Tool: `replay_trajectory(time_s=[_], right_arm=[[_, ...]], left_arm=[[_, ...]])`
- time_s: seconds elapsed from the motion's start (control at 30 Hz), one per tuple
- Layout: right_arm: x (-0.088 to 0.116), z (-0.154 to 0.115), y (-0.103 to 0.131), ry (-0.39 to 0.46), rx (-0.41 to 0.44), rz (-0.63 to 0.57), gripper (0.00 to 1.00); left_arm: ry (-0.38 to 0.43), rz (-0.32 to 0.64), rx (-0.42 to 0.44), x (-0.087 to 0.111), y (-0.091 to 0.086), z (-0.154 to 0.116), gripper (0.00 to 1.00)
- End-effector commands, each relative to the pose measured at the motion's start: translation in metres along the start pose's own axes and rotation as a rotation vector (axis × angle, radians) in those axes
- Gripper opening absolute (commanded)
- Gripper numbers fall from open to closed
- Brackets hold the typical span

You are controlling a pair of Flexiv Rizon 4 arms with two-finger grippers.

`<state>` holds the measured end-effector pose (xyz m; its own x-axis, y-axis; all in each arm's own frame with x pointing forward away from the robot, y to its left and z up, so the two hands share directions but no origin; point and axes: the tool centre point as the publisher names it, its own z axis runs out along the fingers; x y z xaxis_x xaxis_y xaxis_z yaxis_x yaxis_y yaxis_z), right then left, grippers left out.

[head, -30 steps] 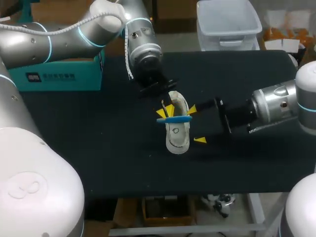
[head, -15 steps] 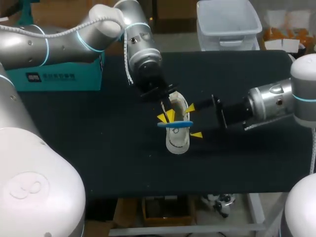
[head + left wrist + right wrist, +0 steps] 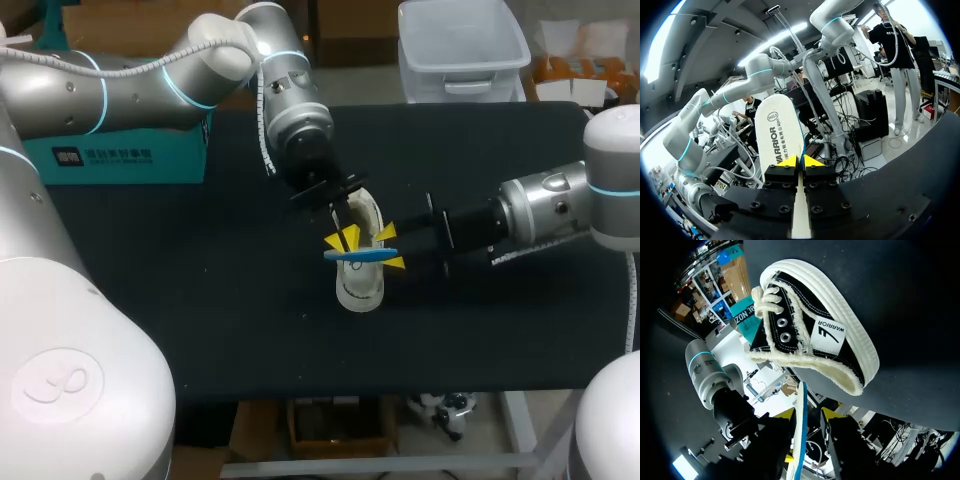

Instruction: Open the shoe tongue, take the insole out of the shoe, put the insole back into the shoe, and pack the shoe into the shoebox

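Left end effector (image 3: 800,161) is pinched tight on the white insole (image 3: 777,132), holding it just above the shoe (image 3: 359,287), which sits in the middle of the table (image 3: 200,290). The right end effector (image 3: 390,248) is narrowly parted, its fingers straddling the insole's right end with a gap on one side.

One shoe (image 3: 360,285), one insole (image 3: 360,255), one shoebox (image 3: 120,155)

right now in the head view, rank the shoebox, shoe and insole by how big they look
1. shoebox, though partly hidden
2. shoe
3. insole, seen edge-on as a thin blue strip
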<state>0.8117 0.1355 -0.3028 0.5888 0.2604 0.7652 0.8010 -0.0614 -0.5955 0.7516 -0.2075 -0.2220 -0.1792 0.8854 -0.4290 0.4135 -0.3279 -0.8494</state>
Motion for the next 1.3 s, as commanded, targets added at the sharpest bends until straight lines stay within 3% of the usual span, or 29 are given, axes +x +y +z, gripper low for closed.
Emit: replay_trajectory(time_s=[0.03,0.6,0.7,0.73,0.87,0.93,1.3], right_arm=[[0.001,-0.001,0.005,0.002,0.017,0.003,0.00],[0.002,0.000,0.005,0.006,0.025,0.025,0.00],[0.003,-0.001,0.006,0.004,0.028,0.028,0.77],[0.004,-0.001,0.005,0.003,0.029,0.028,0.83],[0.006,-0.001,0.004,-0.002,0.033,0.029,0.87],[0.007,-0.001,0.003,-0.005,0.035,0.032,0.83],[0.001,-0.002,0.006,-0.003,0.042,0.064,0.80]], left_arm=[[-0.005,0.002,0.001,-0.002,0.005,0.000,0.00],[-0.007,-0.008,0.005,-0.007,0.016,-0.003,0.00],[-0.008,-0.007,0.004,-0.006,0.015,-0.003,0.00],[-0.008,-0.008,0.003,-0.006,0.016,-0.003,0.00],[-0.007,-0.009,0.000,-0.008,0.017,-0.004,0.00],[-0.007,-0.009,-0.001,-0.009,0.018,-0.004,0.00],[0.000,-0.003,0.007,-0.010,0.016,-0.006,0.00]])
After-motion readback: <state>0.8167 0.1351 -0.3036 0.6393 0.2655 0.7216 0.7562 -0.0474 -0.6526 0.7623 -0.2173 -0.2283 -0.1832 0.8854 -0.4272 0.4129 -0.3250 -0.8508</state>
